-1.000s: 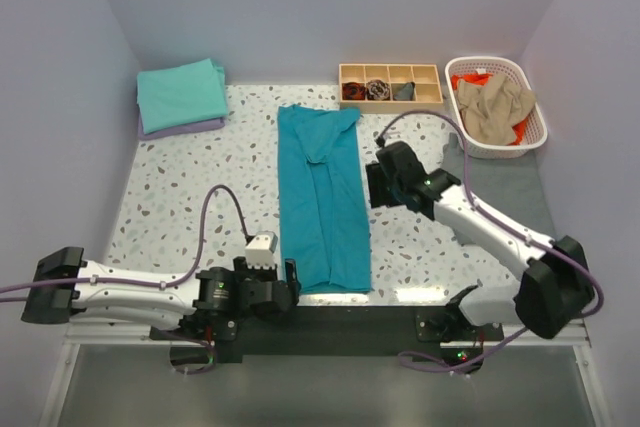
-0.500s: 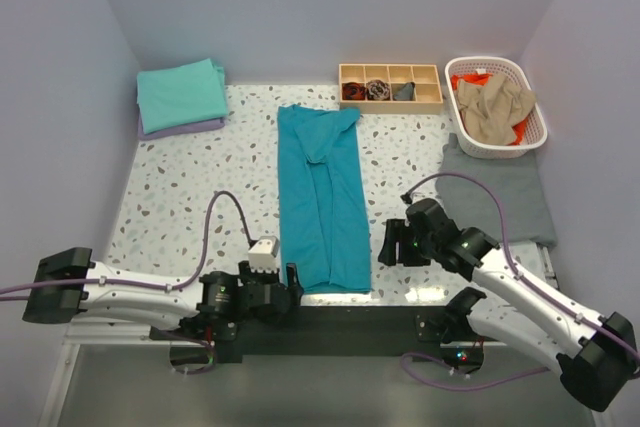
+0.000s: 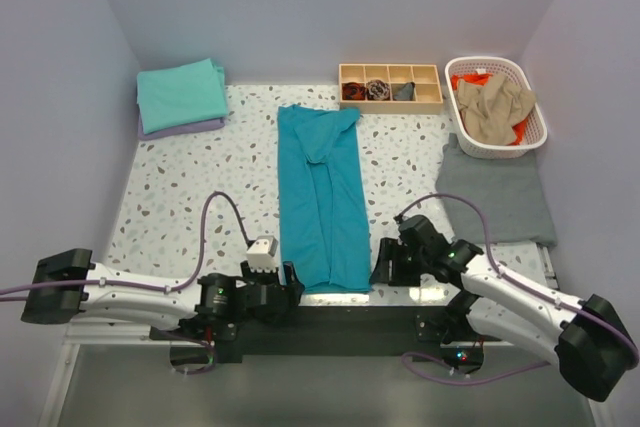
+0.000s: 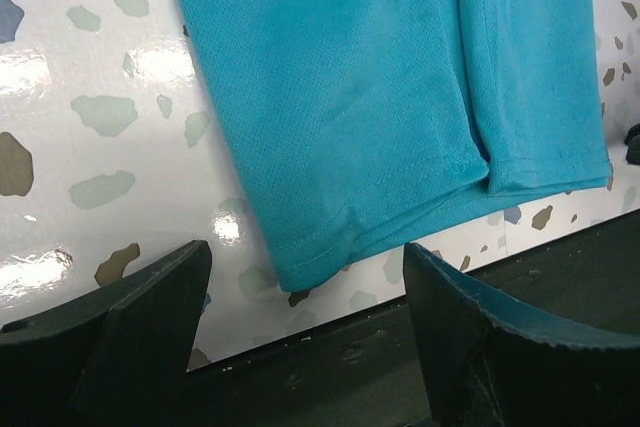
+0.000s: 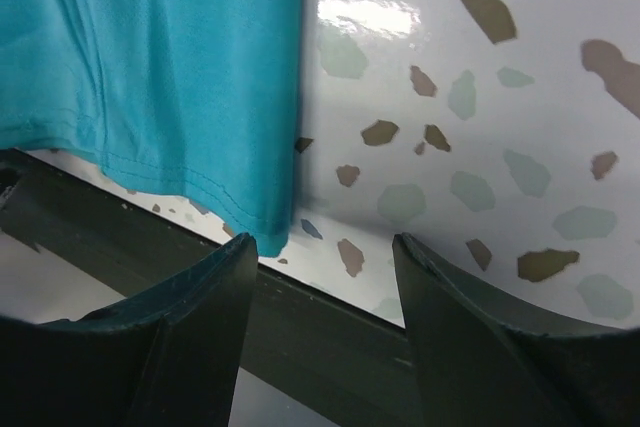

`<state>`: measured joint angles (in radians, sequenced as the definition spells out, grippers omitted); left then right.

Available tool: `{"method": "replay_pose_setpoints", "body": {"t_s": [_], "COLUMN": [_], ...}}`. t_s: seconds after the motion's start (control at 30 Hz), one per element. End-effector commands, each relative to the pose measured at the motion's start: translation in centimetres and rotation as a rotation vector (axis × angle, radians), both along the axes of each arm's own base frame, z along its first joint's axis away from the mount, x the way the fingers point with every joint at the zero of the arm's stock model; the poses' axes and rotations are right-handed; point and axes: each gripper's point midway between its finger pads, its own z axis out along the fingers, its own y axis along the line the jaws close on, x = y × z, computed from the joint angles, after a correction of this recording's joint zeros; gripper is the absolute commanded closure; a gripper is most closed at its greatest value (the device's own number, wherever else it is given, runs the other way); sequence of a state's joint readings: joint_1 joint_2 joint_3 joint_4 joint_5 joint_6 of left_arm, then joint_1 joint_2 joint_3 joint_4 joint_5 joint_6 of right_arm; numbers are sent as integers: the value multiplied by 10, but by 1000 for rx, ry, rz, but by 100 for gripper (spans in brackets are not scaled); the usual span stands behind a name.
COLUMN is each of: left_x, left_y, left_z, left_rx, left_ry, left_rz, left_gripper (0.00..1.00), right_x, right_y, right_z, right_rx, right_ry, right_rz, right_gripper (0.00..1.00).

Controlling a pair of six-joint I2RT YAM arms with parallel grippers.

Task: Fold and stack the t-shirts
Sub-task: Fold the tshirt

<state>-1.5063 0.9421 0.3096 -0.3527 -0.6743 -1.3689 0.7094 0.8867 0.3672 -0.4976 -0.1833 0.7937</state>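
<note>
A deep teal t-shirt (image 3: 322,197), folded lengthwise into a long strip, lies flat down the middle of the table. My left gripper (image 3: 291,283) is low at its near left corner. In the left wrist view, that gripper (image 4: 305,282) is open, and the teal hem corner (image 4: 300,262) lies between its fingers (image 4: 150,317), untouched. My right gripper (image 3: 379,268) is at the near right corner. In the right wrist view, that gripper (image 5: 325,262) is also open, with the shirt's corner (image 5: 262,232) just beside its left finger (image 5: 200,307). An aqua-green folded shirt (image 3: 180,92) rests on a lavender one (image 3: 190,128) at the back left.
A white lattice basket (image 3: 532,133) at the back right holds a tan shirt (image 3: 492,107) and an orange one (image 3: 470,79). A grey cloth (image 3: 495,197) lies flat in front of it. A wooden compartment tray (image 3: 390,105) stands at the back. The table's dark front edge (image 4: 380,347) runs right under both grippers.
My right arm has swung from mid-table down to the teal shirt's near right corner. My left gripper has narrowed a little and edged closer to the near left corner.
</note>
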Motion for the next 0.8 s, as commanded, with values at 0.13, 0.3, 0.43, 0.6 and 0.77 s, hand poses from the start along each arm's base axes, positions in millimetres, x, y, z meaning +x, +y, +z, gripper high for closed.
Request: {"method": "replay_pose_setpoints", "body": {"t_s": [0.13,0.3,0.43,0.6,0.77], "left_x": [2,0,0,-1,0], "left_y": [-7,-12,-12,-8,-1], "left_z": [-2,-5,-6,-9,-12], "left_rx": [-24,-20,-19,-15,-13], "left_ry": [-26,-13,-13,-7,2], "left_rz": [-10,-26,-25,-14,6], "left_gripper": [28,44,50,57,69], "right_x": [3,3,0,-2,-4], "right_y": [26,30,32,37,37], "right_z": [-7,-9,-11,-16,-18], "right_rx": [95,98,102,108,103], "right_ry": [23,20,29,42,46], "right_rz": [2,9,14,29,30], "right_gripper": [39,41,46,62,84]}}
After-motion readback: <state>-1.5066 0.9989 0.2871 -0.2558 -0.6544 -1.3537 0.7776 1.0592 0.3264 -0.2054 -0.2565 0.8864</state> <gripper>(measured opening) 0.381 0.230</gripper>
